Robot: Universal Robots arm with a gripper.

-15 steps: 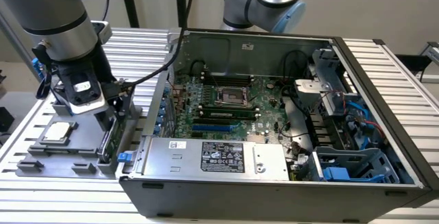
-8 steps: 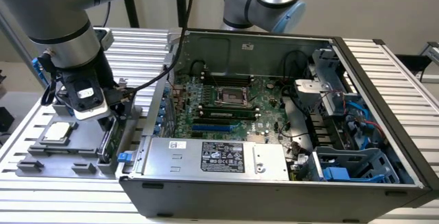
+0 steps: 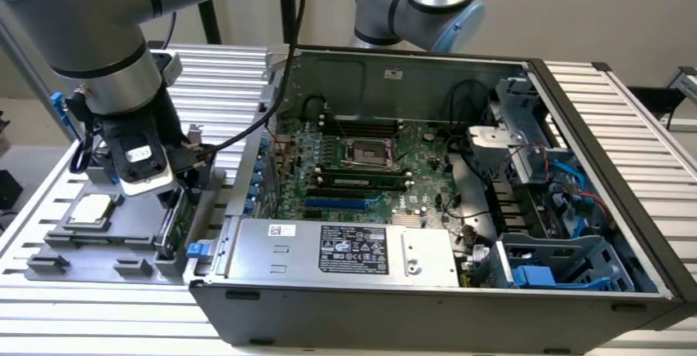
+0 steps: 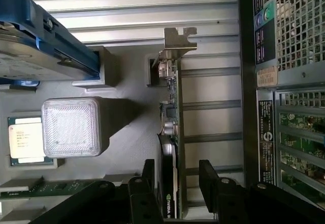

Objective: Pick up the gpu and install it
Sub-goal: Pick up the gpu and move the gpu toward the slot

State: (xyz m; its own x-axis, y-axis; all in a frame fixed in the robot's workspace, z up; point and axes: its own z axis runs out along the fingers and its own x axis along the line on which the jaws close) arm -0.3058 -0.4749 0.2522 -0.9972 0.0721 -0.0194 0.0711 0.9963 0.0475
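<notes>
The gpu (image 4: 172, 112) stood on its long edge in a slot of the grey parts tray (image 4: 127, 82), its bracket end farthest from the pincer (image 4: 177, 165), presumably so that the fingers could come down over its two faces. The pincer was spread and straddled the card's near end, with a gap showing on one side, so it pinched nothing. To one side of the pincer the CPU chip (image 4: 25, 137) lay in its own recess. To the other stood the open computer case (image 4: 299, 41), all on the slatted counter (image 4: 152, 10).
</notes>
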